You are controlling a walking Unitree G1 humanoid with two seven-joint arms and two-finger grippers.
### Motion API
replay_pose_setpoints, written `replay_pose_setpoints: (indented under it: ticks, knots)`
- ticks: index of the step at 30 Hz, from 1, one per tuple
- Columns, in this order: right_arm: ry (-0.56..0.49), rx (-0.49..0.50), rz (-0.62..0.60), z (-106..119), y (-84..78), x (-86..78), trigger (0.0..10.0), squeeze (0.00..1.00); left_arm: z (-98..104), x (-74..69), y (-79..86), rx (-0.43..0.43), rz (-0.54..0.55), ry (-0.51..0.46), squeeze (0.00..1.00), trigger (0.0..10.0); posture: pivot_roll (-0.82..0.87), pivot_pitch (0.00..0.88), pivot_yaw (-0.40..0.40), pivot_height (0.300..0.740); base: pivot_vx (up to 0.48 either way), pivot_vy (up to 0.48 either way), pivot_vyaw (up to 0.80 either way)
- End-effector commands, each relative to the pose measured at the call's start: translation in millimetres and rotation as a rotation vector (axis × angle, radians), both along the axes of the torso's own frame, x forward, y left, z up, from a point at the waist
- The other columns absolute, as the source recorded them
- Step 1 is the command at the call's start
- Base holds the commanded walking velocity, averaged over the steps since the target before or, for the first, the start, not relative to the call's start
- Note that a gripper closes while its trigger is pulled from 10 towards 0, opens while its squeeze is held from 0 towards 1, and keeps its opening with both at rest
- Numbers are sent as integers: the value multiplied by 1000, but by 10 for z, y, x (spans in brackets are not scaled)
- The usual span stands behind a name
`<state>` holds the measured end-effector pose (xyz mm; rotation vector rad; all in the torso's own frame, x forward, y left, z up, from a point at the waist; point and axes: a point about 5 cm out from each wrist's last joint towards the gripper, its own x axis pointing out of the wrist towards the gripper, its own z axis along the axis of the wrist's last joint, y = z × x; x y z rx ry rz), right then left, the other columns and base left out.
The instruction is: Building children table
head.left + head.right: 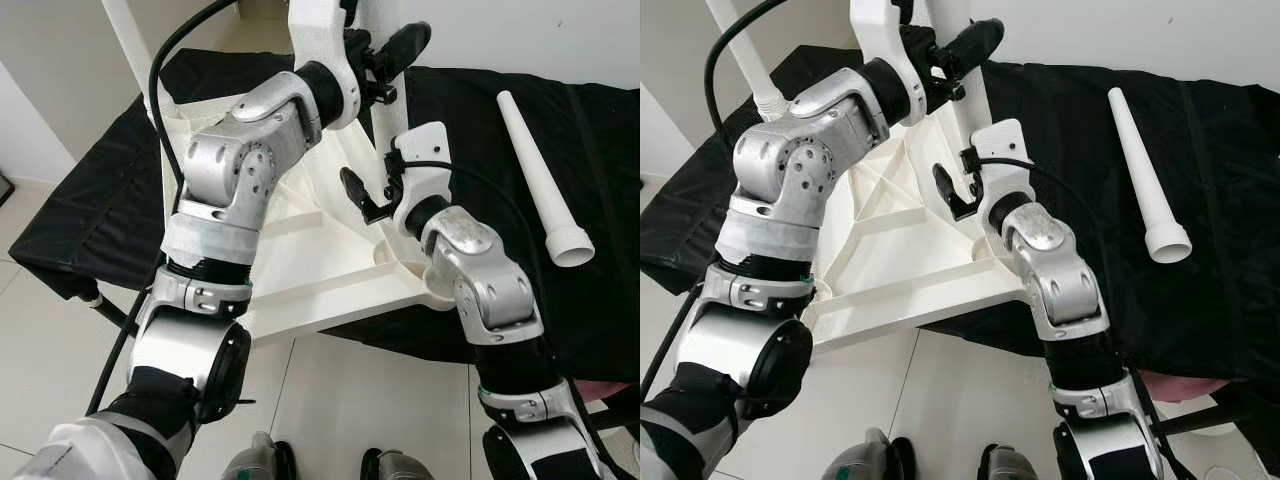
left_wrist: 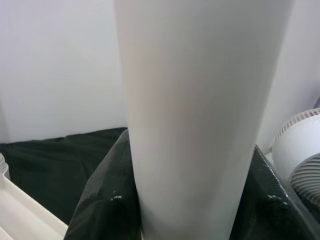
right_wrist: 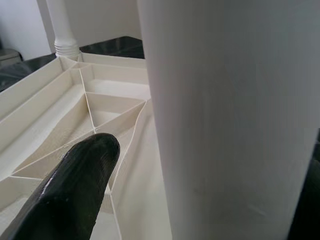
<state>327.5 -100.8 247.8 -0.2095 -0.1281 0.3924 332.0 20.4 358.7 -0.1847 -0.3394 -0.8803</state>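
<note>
- Tabletop [image 1: 895,255]: white plastic, lying underside up on a black cloth [image 1: 1200,300], ribs showing, near edge overhanging the cloth's front edge toward the floor.
- Far-left corner of the tabletop: one leg [image 1: 745,55] already standing upright in its socket; judged fitted.
- Left gripper [image 1: 385,60]: up high near the far edge of the tabletop, black fingers closed around the upright leg [image 1: 385,115] being worked on; the left wrist view looks at that white tube from the side.
- Near-right corner of the tabletop: same leg planted there, foot hidden behind the right wrist, so seating in the socket cannot be confirmed.
- Right gripper [image 1: 368,195]: low on that leg, just above the tabletop; one finger [image 3: 75,185] seen standing off to one side of the tube, the other hidden, so grip cannot be told.
- Right part of the cloth: spare leg [image 1: 1145,170] lying loose, well apart from the tabletop, not yet fitted.
- Judged roughly halfway: one leg in, one going in, at least one left, then turning upright.
</note>
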Motion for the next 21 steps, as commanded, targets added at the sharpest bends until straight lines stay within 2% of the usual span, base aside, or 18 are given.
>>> replay_pose_setpoints:
  ticks: [1,7,21]
  knots:
    - [37,-9,-9,-37,30,20,10000,0,55,-54,-11,-2,20,-54,0,10000,-105,90,76,740,0,0,0]
    - [49,-24,-31,-11,13,44,10000,0,49,-101,-50,15,23,-75,0,10000,-103,94,76,740,0,0,0]
    - [-53,-76,-7,129,52,55,10000,0,25,-107,-100,27,19,-73,0,10000,-99,109,79,740,0,0,0]
